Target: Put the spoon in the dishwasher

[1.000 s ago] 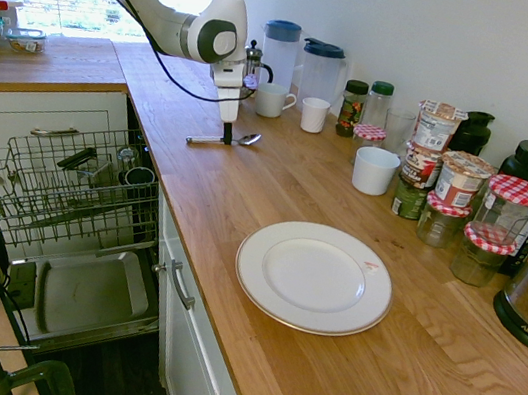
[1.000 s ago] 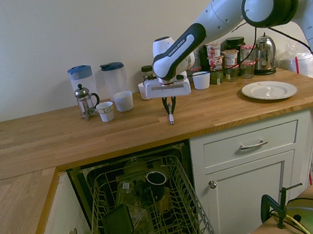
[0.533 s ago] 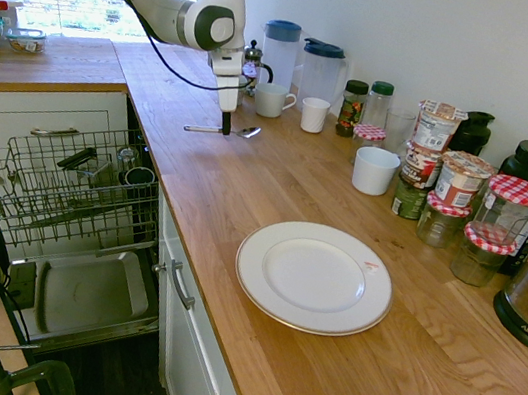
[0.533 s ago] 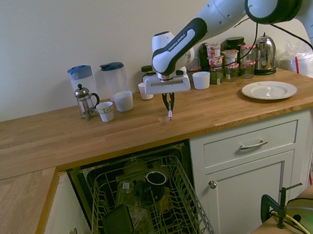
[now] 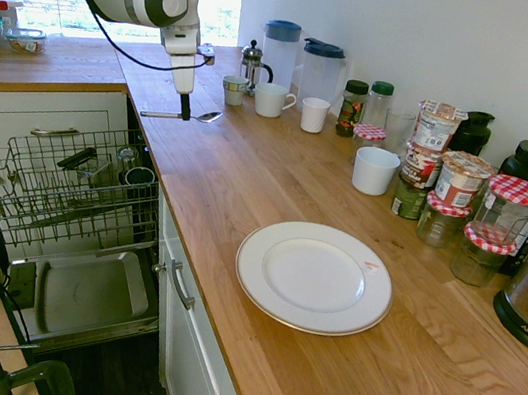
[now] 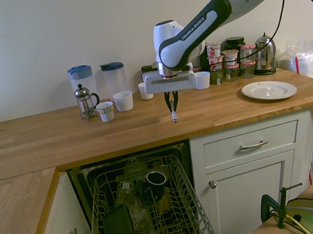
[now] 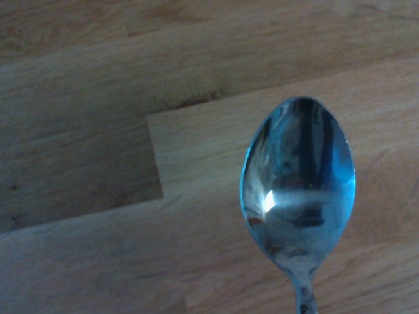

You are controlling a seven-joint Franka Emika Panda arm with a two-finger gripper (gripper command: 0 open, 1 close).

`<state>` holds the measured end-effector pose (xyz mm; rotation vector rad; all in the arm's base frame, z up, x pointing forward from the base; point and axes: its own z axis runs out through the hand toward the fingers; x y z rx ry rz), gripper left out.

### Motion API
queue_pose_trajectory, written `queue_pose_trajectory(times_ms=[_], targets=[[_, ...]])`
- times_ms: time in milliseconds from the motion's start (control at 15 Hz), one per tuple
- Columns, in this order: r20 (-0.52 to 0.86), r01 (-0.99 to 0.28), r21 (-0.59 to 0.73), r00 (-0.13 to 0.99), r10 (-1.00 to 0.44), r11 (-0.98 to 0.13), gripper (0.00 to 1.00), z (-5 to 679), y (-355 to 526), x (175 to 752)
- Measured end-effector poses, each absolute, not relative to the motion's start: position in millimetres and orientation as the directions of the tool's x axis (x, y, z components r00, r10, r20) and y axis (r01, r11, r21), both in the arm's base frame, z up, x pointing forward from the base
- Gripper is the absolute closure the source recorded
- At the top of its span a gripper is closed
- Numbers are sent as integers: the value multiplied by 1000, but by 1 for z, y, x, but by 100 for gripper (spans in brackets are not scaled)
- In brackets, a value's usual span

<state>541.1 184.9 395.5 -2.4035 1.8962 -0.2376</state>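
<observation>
Kitchen table scene: end effector (image 5: 185,114), clamped on the spoon (image 5: 178,115), is now carrying it off the wood toward the dishwasher (image 5: 72,191) rack waiting below.

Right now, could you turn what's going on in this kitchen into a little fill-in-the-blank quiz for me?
1. The claw is shut on a shiny metal ____.
2. The held utensil hangs above the wooden ____, not touching it.
3. Below, the dishwasher has its wire ____ pulled out.
4. The white plate on the worktop is ____ of food.

Missing words: spoon; worktop; rack; empty
</observation>
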Motion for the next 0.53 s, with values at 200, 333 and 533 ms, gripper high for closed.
queue_pose_trajectory(times_ms=[200,333,533], targets=[[95,-948,-166,257,-962,-270,100,386,213,509],[104,-947,-169,259,-960,-274,100,386,218,508],[115,-944,-178,261,-958,-278,100,384,241,495]])
